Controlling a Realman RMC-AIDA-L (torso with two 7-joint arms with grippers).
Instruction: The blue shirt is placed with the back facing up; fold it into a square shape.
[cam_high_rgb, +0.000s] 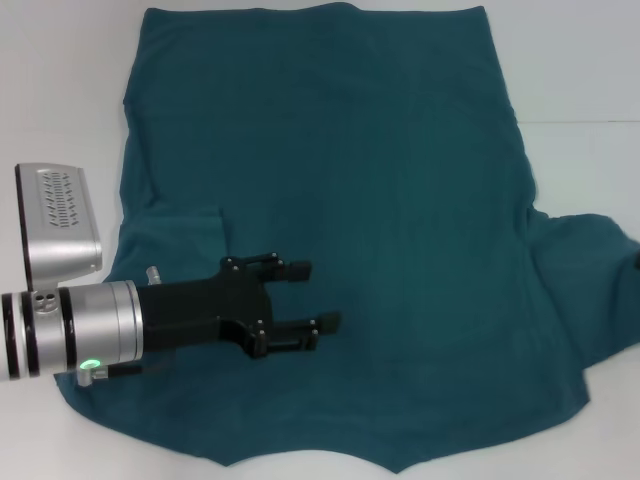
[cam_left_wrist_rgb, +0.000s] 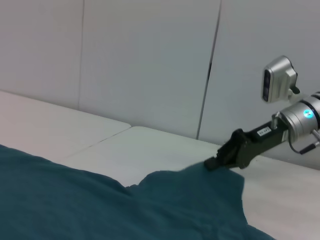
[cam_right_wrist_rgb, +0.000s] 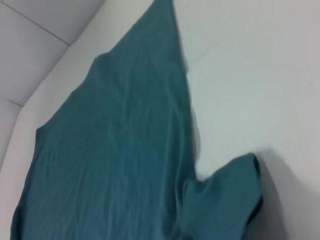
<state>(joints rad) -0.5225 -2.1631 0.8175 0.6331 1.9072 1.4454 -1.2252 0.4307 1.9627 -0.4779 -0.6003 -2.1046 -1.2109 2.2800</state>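
The blue shirt (cam_high_rgb: 340, 210) lies spread flat on the white table (cam_high_rgb: 60, 80), its hem at the far side and its collar edge nearest me. My left gripper (cam_high_rgb: 318, 296) reaches in from the left over the shirt's near left part, open, with nothing between its fingers. The left sleeve lies folded inward beside it, near the shirt's left edge. The right sleeve (cam_high_rgb: 590, 275) sticks out sideways. In the left wrist view my right gripper (cam_left_wrist_rgb: 212, 163) sits at the tip of that sleeve (cam_left_wrist_rgb: 200, 182). The right wrist view shows the shirt (cam_right_wrist_rgb: 120, 150) and the sleeve (cam_right_wrist_rgb: 227, 197).
White table surface surrounds the shirt on the left, right and far sides, with a seam line (cam_high_rgb: 585, 124) running across it at the right. Pale wall panels (cam_left_wrist_rgb: 150, 60) rise behind the table in the left wrist view.
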